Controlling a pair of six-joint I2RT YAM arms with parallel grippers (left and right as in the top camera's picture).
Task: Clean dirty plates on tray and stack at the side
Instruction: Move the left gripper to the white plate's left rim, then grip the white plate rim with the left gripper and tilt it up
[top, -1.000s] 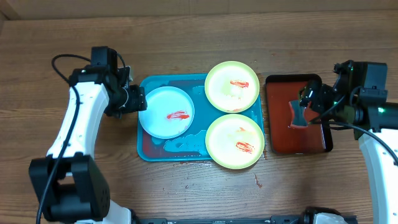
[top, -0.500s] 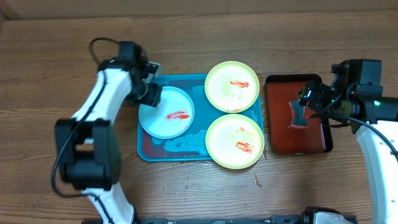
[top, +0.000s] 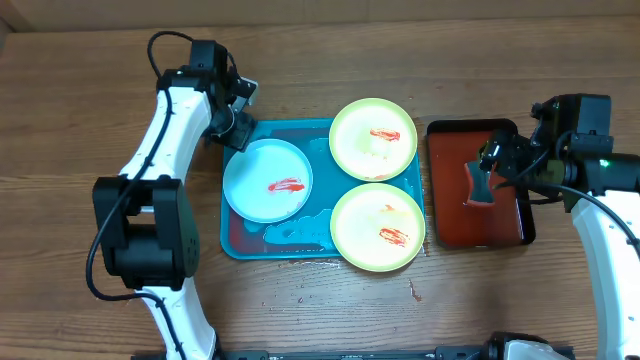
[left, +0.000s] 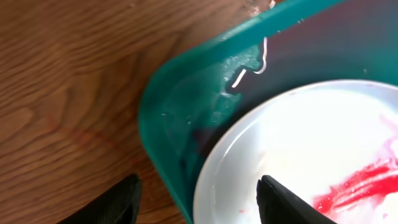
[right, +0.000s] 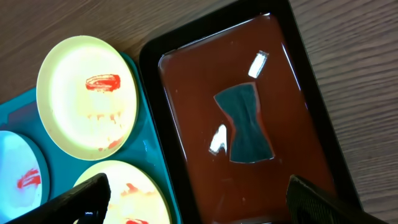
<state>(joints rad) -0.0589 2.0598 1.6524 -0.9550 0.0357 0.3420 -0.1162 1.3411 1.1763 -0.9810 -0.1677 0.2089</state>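
The left gripper (left: 199, 186) has its fingers spread apart. It straddles the corner rim of the turquoise tray (left: 168, 106), with one finger over the wooden table (left: 68, 93) and the other over the red-smeared white plate (left: 311, 143). Beyond it in the same tray lie the rear green plate (top: 373, 138) and the front green plate (top: 378, 227). The right gripper (right: 198, 183), fingers wide apart, hangs above the dark red tray (right: 186, 81), with a blue-grey sponge (right: 245, 124) just ahead of its fingers.
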